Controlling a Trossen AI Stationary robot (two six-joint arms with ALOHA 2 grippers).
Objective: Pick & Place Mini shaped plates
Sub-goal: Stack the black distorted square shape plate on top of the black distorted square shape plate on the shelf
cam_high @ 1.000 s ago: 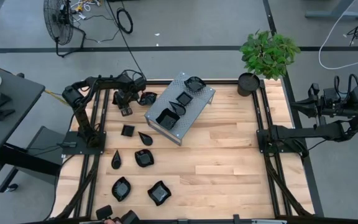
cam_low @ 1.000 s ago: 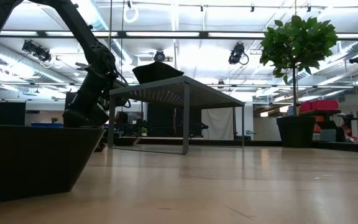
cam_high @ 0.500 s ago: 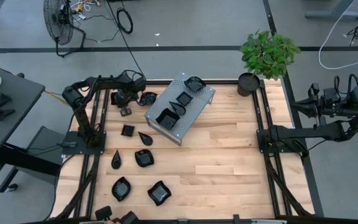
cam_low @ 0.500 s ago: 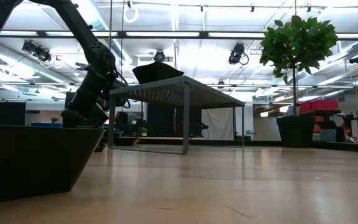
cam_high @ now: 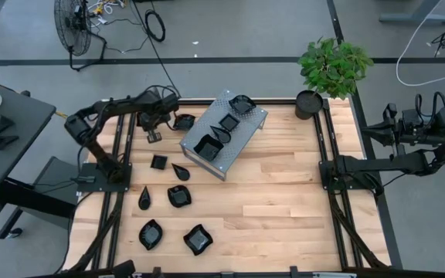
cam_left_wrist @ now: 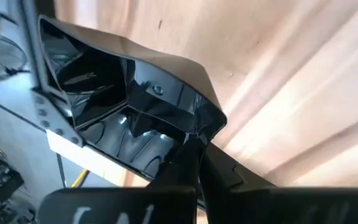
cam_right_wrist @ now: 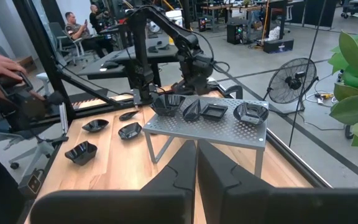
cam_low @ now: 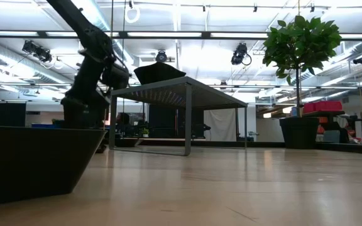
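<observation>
Step in hand, as judged: grasp made, lift under way.

Bench: pale wood planks, visible grain, matt.

Grey metal stand: perforated sheet top on thin legs, set at an angle near the far left of the bench. It carries four mini shaped plates, square and leaf forms among them.

Right arm: parked off the right edge of the bench, right end effector with fingers together, nothing between them.

Left end effector: at the far-left corner beside the stand, fingers pinched shut on the rim of a wavy-rimmed plate. Plate is glossy black, thin-walled, with faceted angular sides; likely slippery.

Loose plates: six more lie along the left side of the bench, teardrop, square and wavy.

Next move calls for the rest of the lift clear of the bench, then a carry over the stand's edge to a free patch of its top.
</observation>
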